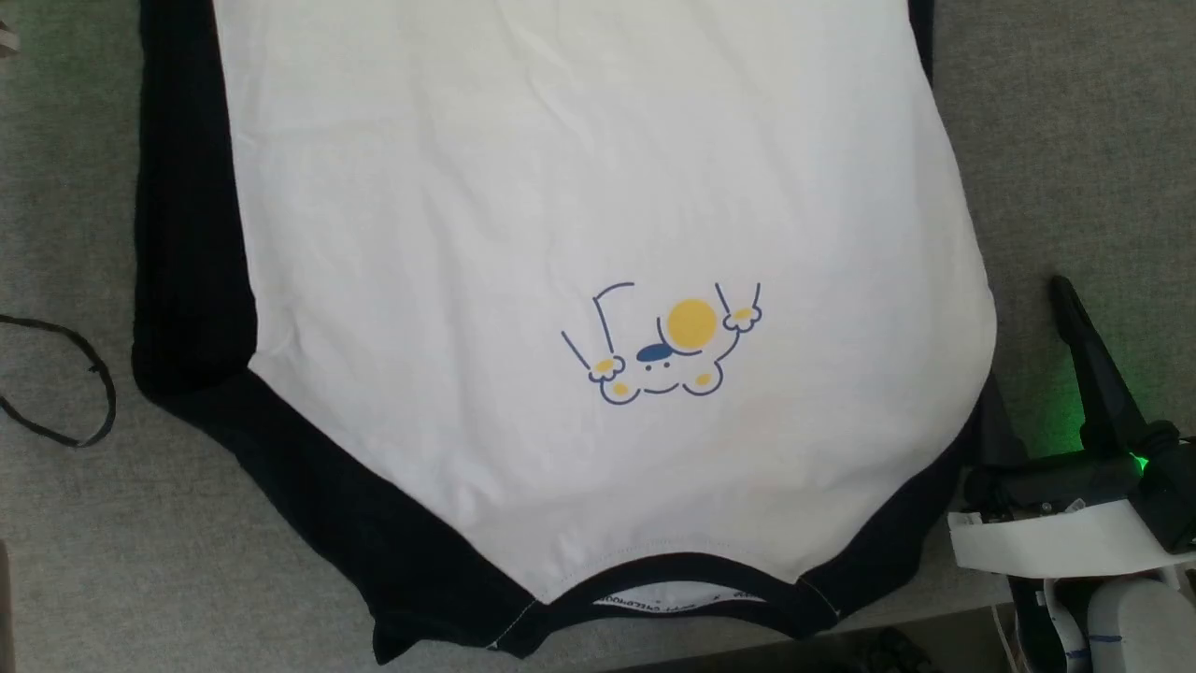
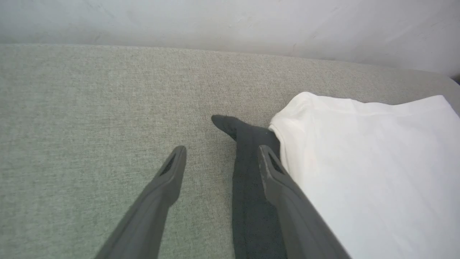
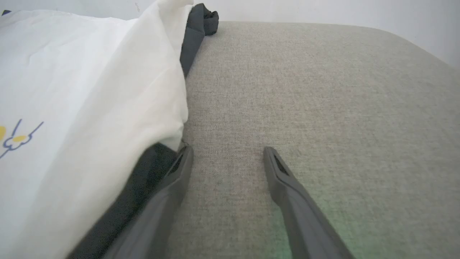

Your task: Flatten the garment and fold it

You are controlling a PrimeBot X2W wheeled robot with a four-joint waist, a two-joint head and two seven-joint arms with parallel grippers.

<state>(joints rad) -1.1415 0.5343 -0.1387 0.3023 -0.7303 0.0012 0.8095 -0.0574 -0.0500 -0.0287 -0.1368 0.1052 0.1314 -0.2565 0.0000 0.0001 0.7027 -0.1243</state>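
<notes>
Grey woven fabric surface (image 1: 56,523), plain pale wall (image 2: 230,21) behind, soft green glow (image 1: 1056,421) on the fabric

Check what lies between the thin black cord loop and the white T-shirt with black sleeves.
Nothing: the head view shows bare grey woven surface between the thin black cord loop and the white T-shirt with black sleeves.

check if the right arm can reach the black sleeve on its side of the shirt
Probably yes: the right arm's fingers are open and lie right beside the black sleeve, with nothing in between.
</notes>
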